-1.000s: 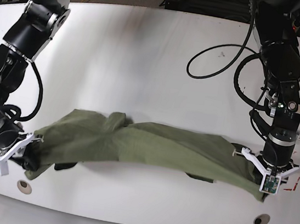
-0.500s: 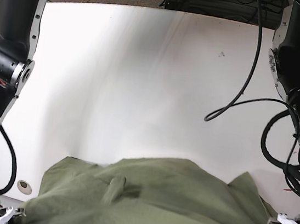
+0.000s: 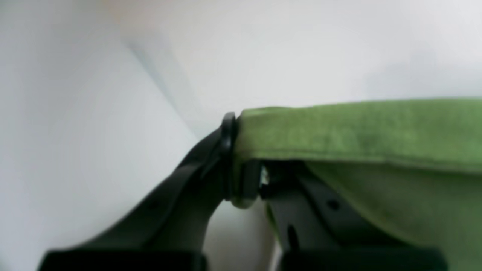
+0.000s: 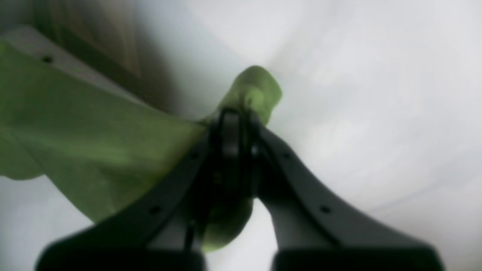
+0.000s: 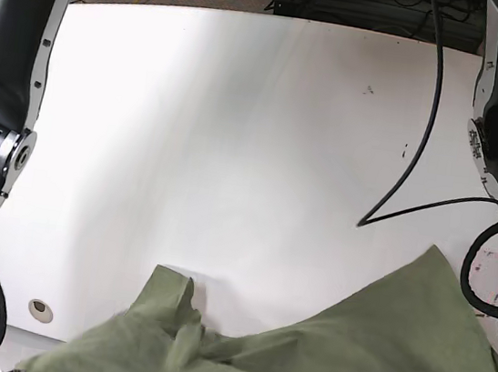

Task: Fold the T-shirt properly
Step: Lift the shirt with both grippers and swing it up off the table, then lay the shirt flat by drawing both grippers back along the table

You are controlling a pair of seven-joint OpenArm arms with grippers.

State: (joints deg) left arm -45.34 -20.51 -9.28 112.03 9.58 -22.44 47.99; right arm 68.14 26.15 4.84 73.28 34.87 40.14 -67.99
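The olive-green T-shirt (image 5: 346, 355) hangs lifted above the white table (image 5: 238, 130) and fills the bottom of the base view, with a crumpled fold at its lower left. In the left wrist view my left gripper (image 3: 244, 177) is shut on a hemmed edge of the T-shirt (image 3: 357, 131), which stretches off to the right. In the right wrist view my right gripper (image 4: 235, 131) is shut on a bunched corner of the T-shirt (image 4: 94, 143), and the cloth drapes to the left. The left gripper sits almost wholly below the base view's edge; part of the right one still shows at the lower right.
A black cable (image 5: 416, 171) hangs from the arm on the right across the table. A round hole (image 5: 40, 309) sits near the table's front left corner, and red marks (image 5: 493, 269) lie near its right edge. Cables lie on the floor beyond the far edge.
Both arms have risen with the T-shirt, from stretched along the front edge to held up near the camera. The left gripper has almost wholly left the base view at the bottom, the right one only partly.
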